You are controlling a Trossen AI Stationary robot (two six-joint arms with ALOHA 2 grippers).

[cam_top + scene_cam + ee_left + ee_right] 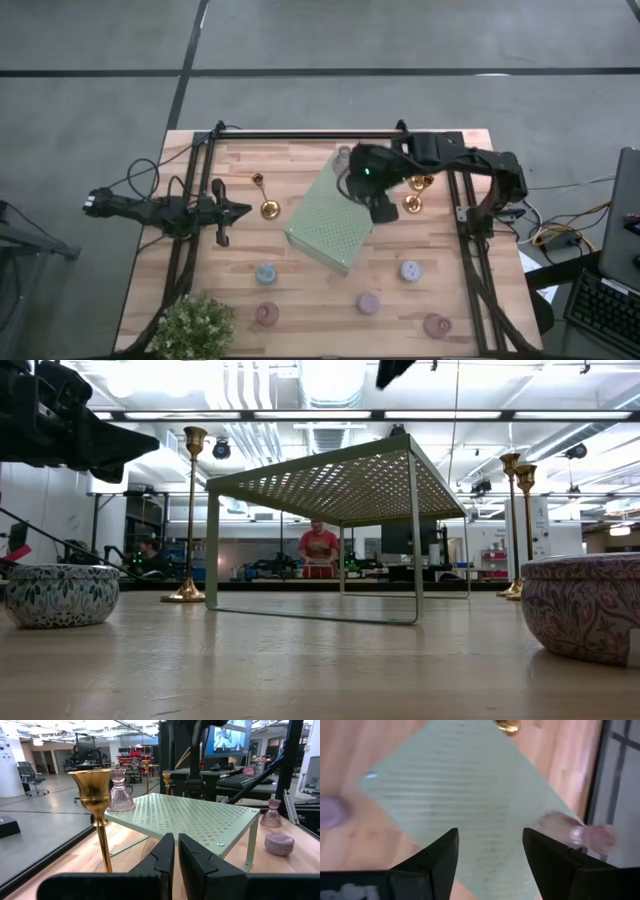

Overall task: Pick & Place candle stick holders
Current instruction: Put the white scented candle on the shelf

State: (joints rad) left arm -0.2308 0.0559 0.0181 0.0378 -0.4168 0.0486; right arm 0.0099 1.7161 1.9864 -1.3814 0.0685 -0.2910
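One gold candlestick [266, 197] stands on its round base at the table's left middle, just in front of my left gripper [176, 840], which is shut and level and touches nothing. Two more gold candlesticks [417, 193] stand right of the pale-green dotted shelf [330, 222]. My right gripper [490, 837] hangs open above the shelf, tilted down, with nothing between its fingers. Squat pastel holders sit on the near half of the table: pale blue [266, 273], pink [267, 313], lilac [369, 302].
A pink glass holder [119, 790] stands at the shelf's far corner. One more squat holder and a taller pink glass one sit near right. A leafy plant [195, 325] fills the near left corner. Black frame rails [470, 250] run along both table sides.
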